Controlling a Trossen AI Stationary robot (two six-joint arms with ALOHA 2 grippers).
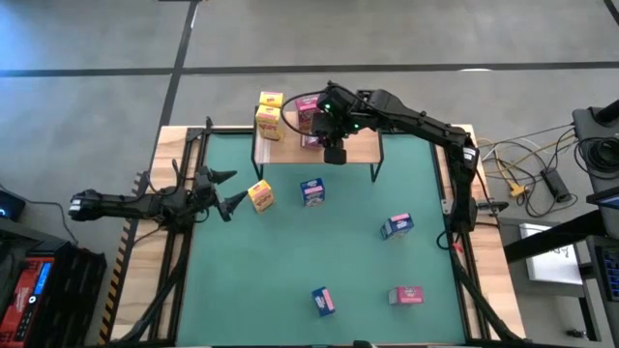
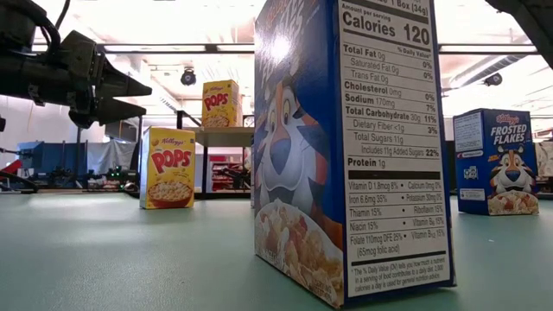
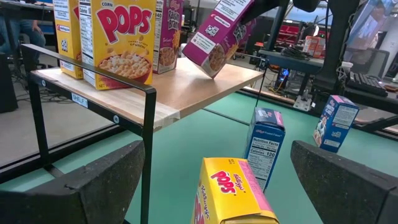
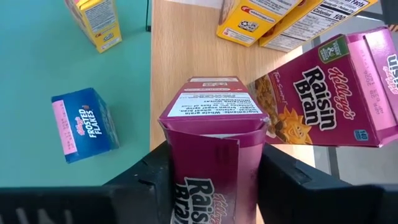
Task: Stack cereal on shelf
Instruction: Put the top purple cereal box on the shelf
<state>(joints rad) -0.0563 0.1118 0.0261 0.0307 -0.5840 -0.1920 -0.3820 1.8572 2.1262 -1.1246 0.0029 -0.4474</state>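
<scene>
Shelf (image 1: 363,147) right half bare; right claw (image 4: 214,171) grips tilted pink box (image 4: 214,134); left claw (image 1: 224,190) agape.

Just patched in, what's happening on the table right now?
The right pincer is over the shelf, gripping a pink Raisin Bran box that is tilted above the board, beside another pink box. Two yellow Pops boxes already stand on the shelf. The left pincer waits open by a yellow box on the mat. Three blue boxes and one pink one remain on the mat.
</scene>
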